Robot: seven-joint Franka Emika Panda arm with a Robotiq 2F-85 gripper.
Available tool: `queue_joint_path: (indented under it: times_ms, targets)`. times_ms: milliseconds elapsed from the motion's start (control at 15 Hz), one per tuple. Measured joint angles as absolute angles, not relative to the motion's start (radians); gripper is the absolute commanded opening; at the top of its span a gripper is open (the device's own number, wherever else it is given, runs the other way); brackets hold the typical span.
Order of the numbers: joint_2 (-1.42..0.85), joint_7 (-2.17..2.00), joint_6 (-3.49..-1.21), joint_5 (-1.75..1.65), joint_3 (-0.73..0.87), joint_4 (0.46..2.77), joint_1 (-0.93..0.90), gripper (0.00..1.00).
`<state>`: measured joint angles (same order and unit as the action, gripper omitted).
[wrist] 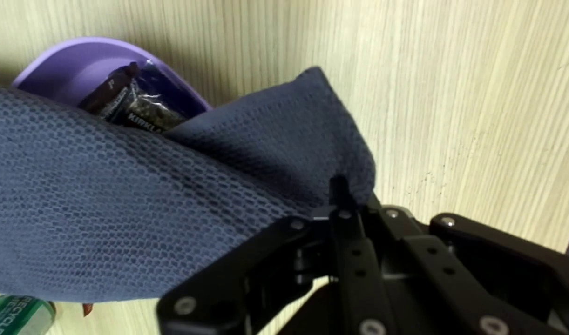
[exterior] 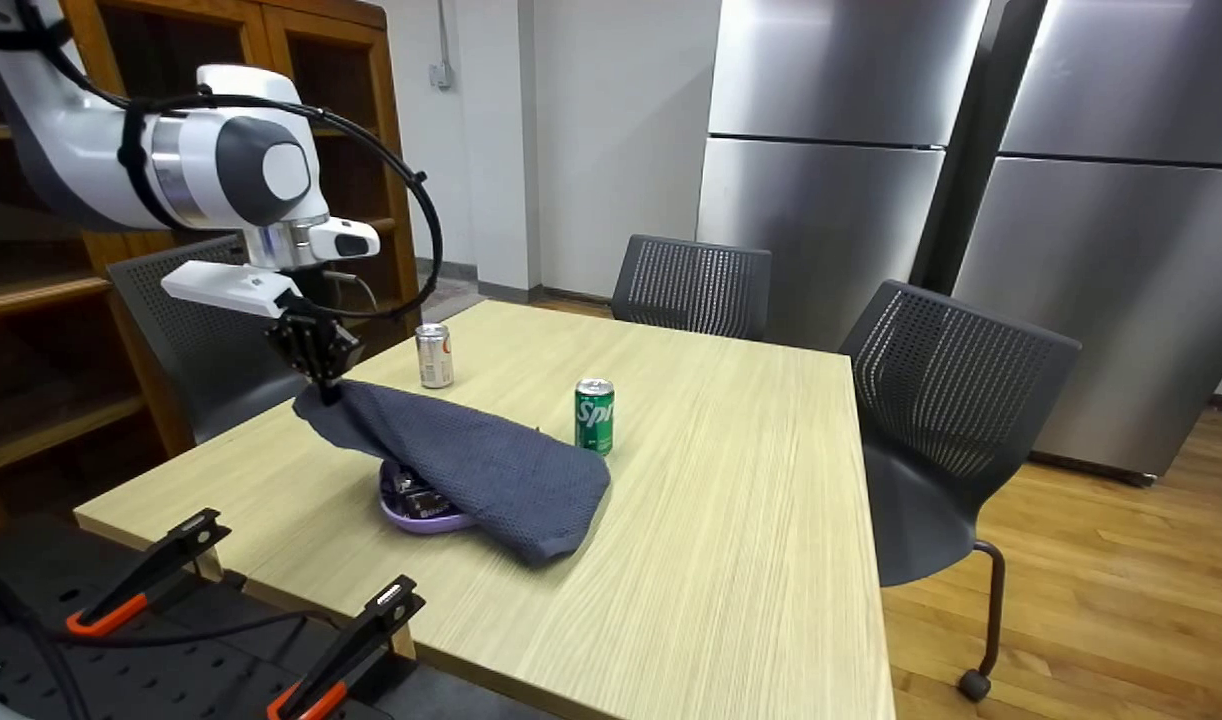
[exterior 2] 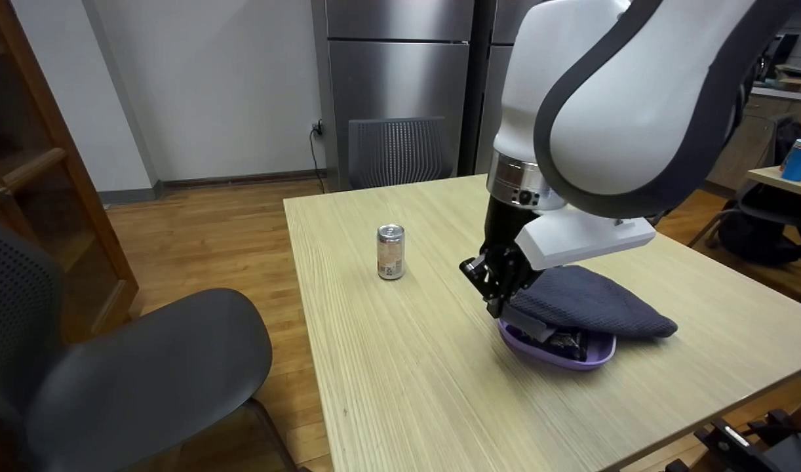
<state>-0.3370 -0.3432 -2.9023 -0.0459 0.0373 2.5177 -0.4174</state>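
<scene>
The gripper (wrist: pixel 356 196) pinches an edge of the navy waffle-weave towel (wrist: pixel 121 200), which drapes away from it over a purple bowl (wrist: pixel 63 67) of dark packets (wrist: pixel 147 111), 1 lettered "KIRKLA". A green Sprite can (exterior: pixel 594 420) and a silver can (exterior: pixel 434 355) stand apart from the gripper.

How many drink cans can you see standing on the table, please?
2: a green can close beside the cloth, and a silver can apart from the cloth, near an edge of the table. Any can beneath the cloth would be hidden.
</scene>
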Motion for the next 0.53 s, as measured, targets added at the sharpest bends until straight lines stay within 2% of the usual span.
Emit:
queue_joint_path:
  times_ms: [533]
  targets:
    - [-0.332,-0.432,-2.866,-0.078,0.033,2.509,-0.523,0.01]
